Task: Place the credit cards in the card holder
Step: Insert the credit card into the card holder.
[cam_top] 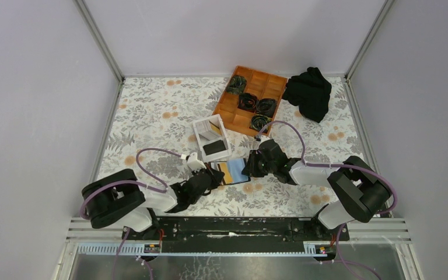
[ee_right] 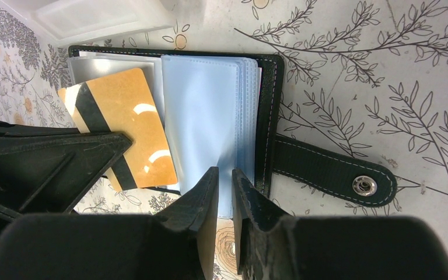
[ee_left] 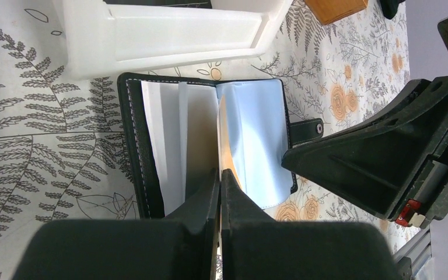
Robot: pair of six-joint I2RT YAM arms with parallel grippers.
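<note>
The black card holder (ee_right: 326, 169) lies open on the floral table, strap tab to the right; it also shows in the left wrist view (ee_left: 129, 134) and the top view (cam_top: 239, 170). Its light blue plastic sleeves (ee_right: 204, 111) fan up. My left gripper (ee_left: 220, 175) is shut on an orange-tan credit card (ee_right: 128, 125) with a black stripe, held tilted over the holder's left half; the card is edge-on in its own view (ee_left: 227, 153). My right gripper (ee_right: 224, 172) is pinched on the near edge of the sleeves. I see no separate light blue card.
A white open-topped box (cam_top: 212, 138) stands just behind the holder, also in the left wrist view (ee_left: 169, 35). An orange wooden compartment tray (cam_top: 251, 99) with dark rolled items sits at the back. A black cloth (cam_top: 309, 92) lies at the back right. The two grippers are several centimetres apart.
</note>
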